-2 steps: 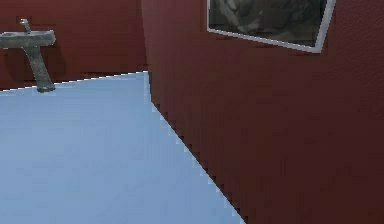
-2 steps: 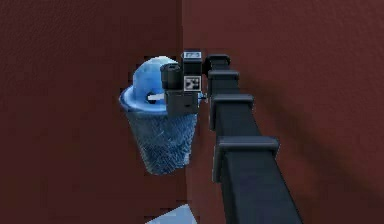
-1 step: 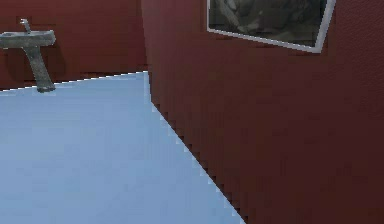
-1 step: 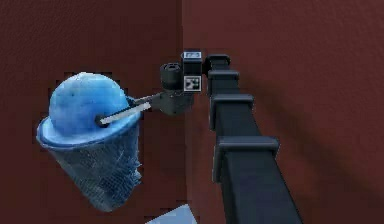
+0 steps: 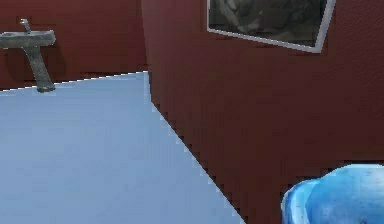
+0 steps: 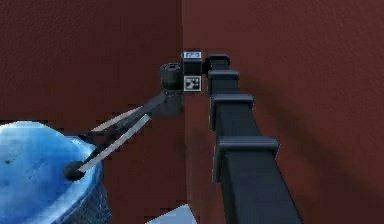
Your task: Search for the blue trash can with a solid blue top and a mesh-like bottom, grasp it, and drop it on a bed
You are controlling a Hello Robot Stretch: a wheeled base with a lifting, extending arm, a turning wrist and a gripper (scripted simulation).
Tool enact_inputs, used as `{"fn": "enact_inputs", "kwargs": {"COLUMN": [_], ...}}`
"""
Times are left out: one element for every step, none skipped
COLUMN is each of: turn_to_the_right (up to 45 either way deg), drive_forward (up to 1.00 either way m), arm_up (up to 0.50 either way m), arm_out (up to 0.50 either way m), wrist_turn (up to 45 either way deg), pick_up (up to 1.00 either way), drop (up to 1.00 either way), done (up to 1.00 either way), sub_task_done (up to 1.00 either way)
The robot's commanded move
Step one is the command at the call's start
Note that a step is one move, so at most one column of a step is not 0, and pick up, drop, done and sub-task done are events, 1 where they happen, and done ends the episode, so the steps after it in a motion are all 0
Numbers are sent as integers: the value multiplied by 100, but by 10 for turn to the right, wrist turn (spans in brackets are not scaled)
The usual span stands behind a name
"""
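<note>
A blue trash can (image 6: 38, 165) with a solid blue top and a darker mesh-like lower part fills the arm side view's lower left corner. Its blue rim (image 5: 340, 198) also shows at the forward view's lower right corner. The arm's dark bar (image 6: 245, 150) rises along the dark red wall, and the gripper (image 6: 85, 152) reaches down-left from it, with its thin fingers (image 6: 120, 122) ending at the can's top. I cannot tell whether the gripper holds the can.
A dark red wall (image 5: 230, 110) runs close along the forward view's right, with a framed picture (image 5: 268, 22) hung on it. A grey pedestal sink (image 5: 38, 55) stands at the far left wall. Pale blue-grey floor (image 5: 90, 150) stretches ahead and to the left.
</note>
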Motion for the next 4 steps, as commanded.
{"fn": "enact_inputs", "kwargs": {"turn_to_the_right": [0, 0, -300, 0], "drive_forward": [0, 0, 0, 20], "arm_up": [0, 0, 0, 0], "arm_out": [0, -24, 0, 0], "wrist_turn": [-270, 0, 0, 0], "pick_up": [0, 0, 0, 0], "drop": [0, 0, 0, 0], "done": [0, 0, 0, 0], "sub_task_done": [0, 0, 0, 0]}}
